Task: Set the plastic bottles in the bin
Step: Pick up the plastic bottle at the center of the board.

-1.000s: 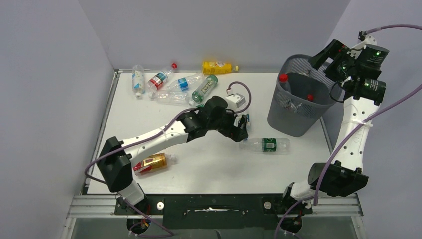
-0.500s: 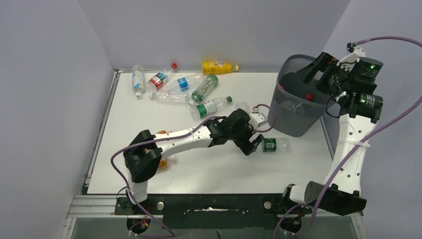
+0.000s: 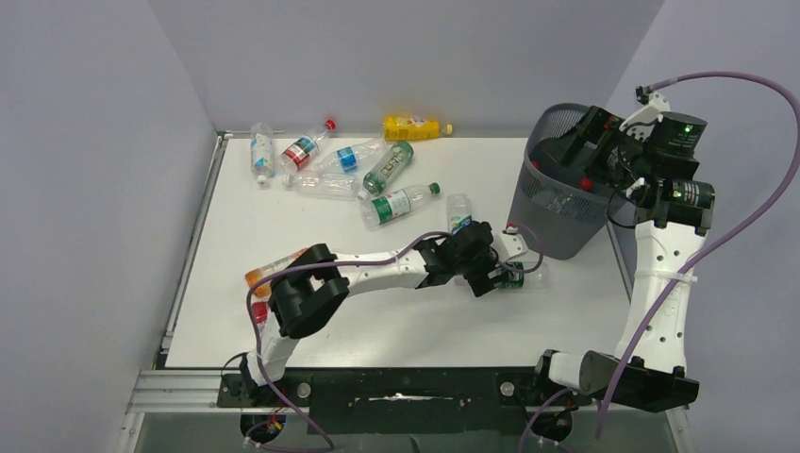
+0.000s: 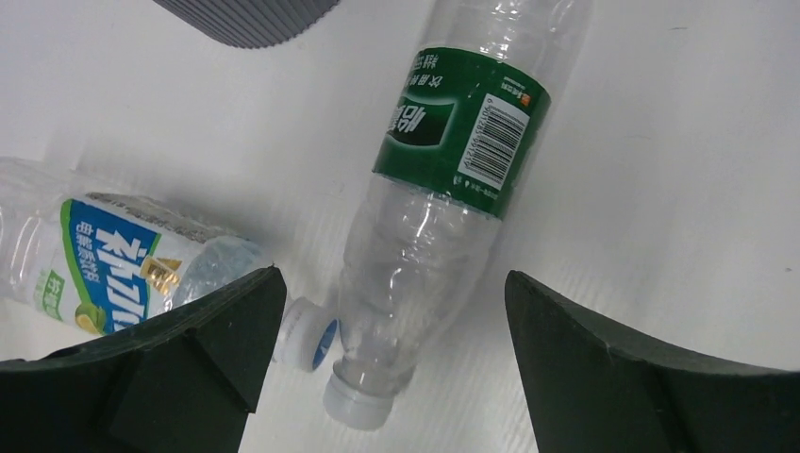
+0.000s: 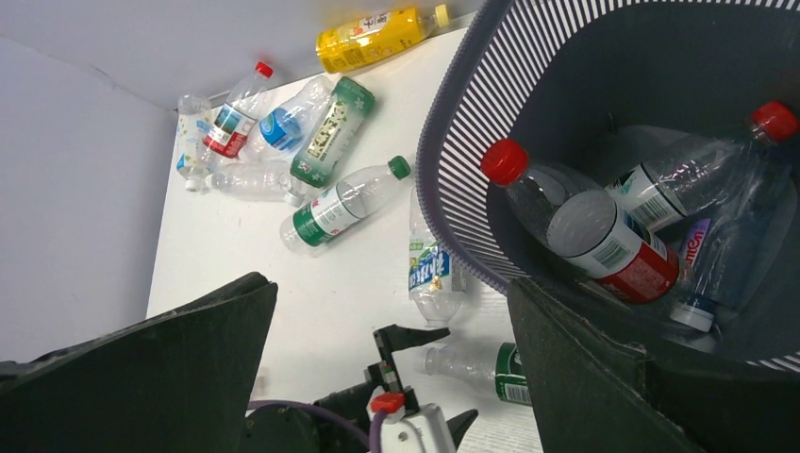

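The green-labelled bottle (image 4: 443, 160) lies flat at centre right of the top view, just beside the base of the bin (image 3: 552, 231), between the spread, empty fingers of the left gripper (image 4: 393, 283). A blue-labelled bottle (image 4: 113, 260) lies almost cap to cap with it. Closing could snag that cap, or the thin, crumpled plastic could squirt free and roll. The right gripper (image 5: 391, 288) hangs agape over the bin at upper right. The table (image 3: 283, 245) is white and smooth, the walls (image 3: 94, 142) plain grey.
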`<action>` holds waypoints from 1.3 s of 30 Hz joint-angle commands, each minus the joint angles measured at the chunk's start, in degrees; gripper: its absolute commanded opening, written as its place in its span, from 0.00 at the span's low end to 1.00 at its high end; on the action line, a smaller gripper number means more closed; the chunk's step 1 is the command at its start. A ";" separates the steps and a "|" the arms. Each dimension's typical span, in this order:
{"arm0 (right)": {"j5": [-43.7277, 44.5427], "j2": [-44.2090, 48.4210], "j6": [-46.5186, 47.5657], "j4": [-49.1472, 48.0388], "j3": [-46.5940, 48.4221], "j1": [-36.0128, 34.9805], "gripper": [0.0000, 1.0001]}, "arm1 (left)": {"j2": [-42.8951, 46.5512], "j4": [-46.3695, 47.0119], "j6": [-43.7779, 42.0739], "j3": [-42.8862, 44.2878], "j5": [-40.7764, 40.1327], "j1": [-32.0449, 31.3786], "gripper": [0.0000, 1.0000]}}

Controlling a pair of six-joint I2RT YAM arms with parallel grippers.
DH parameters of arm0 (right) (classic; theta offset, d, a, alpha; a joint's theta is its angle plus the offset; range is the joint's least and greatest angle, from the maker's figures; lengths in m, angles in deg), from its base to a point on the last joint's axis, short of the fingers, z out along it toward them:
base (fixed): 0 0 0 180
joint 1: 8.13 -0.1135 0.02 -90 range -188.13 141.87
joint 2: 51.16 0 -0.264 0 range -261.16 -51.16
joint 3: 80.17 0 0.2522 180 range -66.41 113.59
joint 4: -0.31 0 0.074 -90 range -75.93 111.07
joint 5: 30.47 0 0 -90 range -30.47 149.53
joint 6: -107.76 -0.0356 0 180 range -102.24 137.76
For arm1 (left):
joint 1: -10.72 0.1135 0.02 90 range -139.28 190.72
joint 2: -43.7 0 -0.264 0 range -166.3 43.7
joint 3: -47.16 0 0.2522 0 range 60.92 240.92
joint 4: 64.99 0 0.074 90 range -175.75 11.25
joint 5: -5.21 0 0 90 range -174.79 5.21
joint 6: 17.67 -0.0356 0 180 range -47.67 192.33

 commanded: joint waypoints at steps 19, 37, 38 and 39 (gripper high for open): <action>-0.17 4.64 0.79 -0.58 -4.68 -0.57 0.99 | -4.26 6.25 -0.69 -0.06 1.51 0.24 0.44; -1.76 6.85 -0.68 -1.03 -6.69 -0.72 0.99 | 21.38 6.25 13.12 -17.87 -3.72 0.70 0.25; -2.10 6.95 -0.85 -1.38 -7.15 -0.75 0.99 | 22.45 6.16 13.96 -18.71 -3.91 0.87 0.25; -2.58 7.13 -1.07 -1.68 -7.71 -0.82 0.99 | 23.63 6.14 14.81 -19.50 -4.00 1.08 0.25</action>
